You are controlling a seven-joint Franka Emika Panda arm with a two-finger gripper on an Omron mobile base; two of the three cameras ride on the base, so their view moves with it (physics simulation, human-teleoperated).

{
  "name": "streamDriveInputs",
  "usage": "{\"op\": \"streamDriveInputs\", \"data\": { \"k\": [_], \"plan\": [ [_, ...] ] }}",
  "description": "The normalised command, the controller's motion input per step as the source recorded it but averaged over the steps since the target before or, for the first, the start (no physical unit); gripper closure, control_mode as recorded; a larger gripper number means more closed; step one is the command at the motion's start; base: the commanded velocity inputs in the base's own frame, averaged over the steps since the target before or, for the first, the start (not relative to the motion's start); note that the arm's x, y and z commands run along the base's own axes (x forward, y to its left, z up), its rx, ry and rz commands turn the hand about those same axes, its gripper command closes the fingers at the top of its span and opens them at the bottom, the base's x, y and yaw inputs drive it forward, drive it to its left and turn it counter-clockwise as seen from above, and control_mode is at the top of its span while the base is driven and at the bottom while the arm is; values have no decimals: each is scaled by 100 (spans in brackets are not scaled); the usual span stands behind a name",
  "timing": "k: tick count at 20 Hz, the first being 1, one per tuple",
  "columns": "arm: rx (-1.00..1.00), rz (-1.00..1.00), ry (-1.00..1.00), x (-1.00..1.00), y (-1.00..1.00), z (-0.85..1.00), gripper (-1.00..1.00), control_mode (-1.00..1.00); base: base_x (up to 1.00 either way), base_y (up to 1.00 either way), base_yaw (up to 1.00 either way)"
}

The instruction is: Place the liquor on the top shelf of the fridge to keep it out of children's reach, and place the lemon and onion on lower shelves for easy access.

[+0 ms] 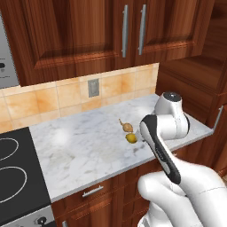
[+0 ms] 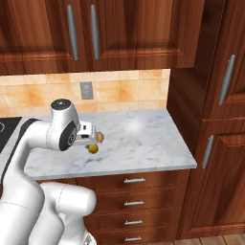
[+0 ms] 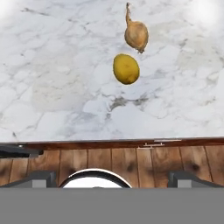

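Observation:
The yellow lemon point(image 3: 126, 68) point(image 1: 131, 138) lies on the white marble counter point(image 1: 80, 146), and the tan onion point(image 3: 136, 34) point(image 1: 127, 127) rests just behind it with its thin stem pointing away. In the right base view the lemon point(image 2: 93, 149) and onion point(image 2: 100, 138) sit close beside my hand. My gripper point(image 3: 113, 178) hovers above the counter's front edge, looking down; its fingertips point(image 3: 41, 177) stand wide apart and hold nothing. The lemon is ahead of the fingers and untouched. The liquor, the fridge and its top shelf are out of view.
A black cooktop point(image 1: 13, 177) adjoins the counter on the left. Dark wood wall cabinets point(image 2: 95, 33) hang above, drawers point(image 2: 134, 191) sit below, and a tall wood cabinet point(image 2: 215, 143) closes the counter's right end. A wall outlet point(image 1: 93, 88) is in the tiled backsplash.

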Motion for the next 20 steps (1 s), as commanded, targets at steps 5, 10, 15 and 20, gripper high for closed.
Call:
{"op": "streamDriveInputs", "data": {
  "k": [5, 10, 15, 20],
  "plan": [
    [0, 0, 8, 47, 0, -37, -100, -100, 0, 0, 0],
    [0, 0, 5, 45, 0, -40, -100, -100, 0, 0, 0],
    [0, 0, 4, 43, 0, -42, -100, -100, 0, 0, 0],
    [0, 0, 2, 39, 0, -38, -100, -100, 0, 0, 0]
  ]
}}
